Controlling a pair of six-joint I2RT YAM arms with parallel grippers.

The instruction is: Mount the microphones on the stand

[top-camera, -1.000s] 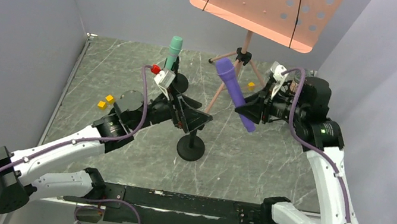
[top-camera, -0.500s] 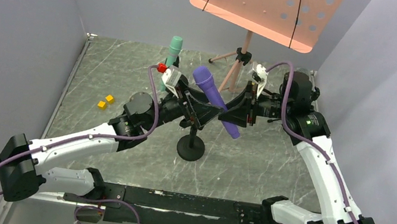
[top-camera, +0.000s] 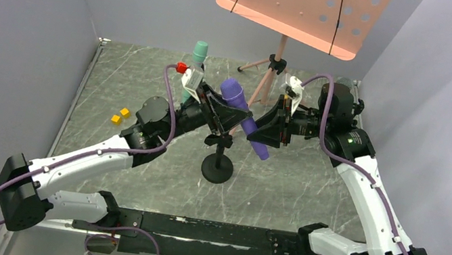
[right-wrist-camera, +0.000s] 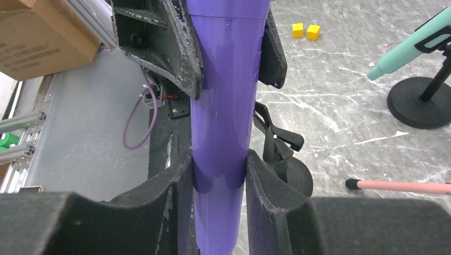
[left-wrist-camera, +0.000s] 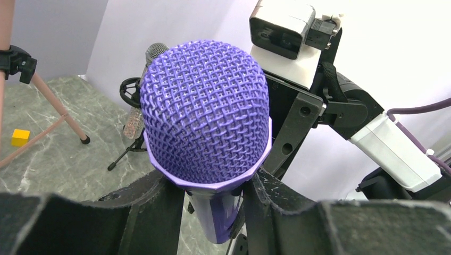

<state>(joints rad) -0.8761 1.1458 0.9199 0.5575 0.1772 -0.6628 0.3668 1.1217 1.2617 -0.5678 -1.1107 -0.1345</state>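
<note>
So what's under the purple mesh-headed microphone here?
Below it stands a black round-based microphone stand with an empty clip, on the grey marbled table. In the right wrist view the right gripper's finger covers part of the stand's base.

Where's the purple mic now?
Top view, centre: the purple mic is tilted above the empty stand, gripped by the left end effector near its head and the right end effector lower down.

Purple mic [top-camera: 235, 95] tilted mid-air, mesh head up, above the black stand [top-camera: 218, 166]. Green mic [top-camera: 198, 58] upright at the back. Silver mic [left-wrist-camera: 133, 121] near-upright.
</note>
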